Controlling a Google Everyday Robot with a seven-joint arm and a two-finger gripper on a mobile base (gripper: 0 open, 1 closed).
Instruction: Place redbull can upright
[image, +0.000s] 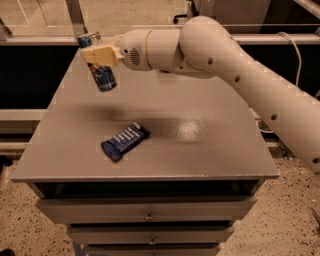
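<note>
gripper is over the table's back-left corner, clamped across the upper part of the redbull can; can is off the surface, close to upright, top end leaning slightly left and away from camera

- cream fingers cover a band of the can just under its top rim, so only the top end and the blue lower body show; label unreadable
- only the near side of the grip is visible, the contact on the far side is hidden behind the can
- soft dark shadow on the table below and right of the can, apart from its bottom end
- arm comes in from the right and is cut off by the right frame edge; it blocks the back-centre and back-right of the tabletop
- flat dark-blue snack bar wrapper lies diagonally near the front-left, well apart from the can
- drawers under the tabletop, the lowest cut off by the bottom edge
- white cable at far right, lower end hidden behind the arm
</note>
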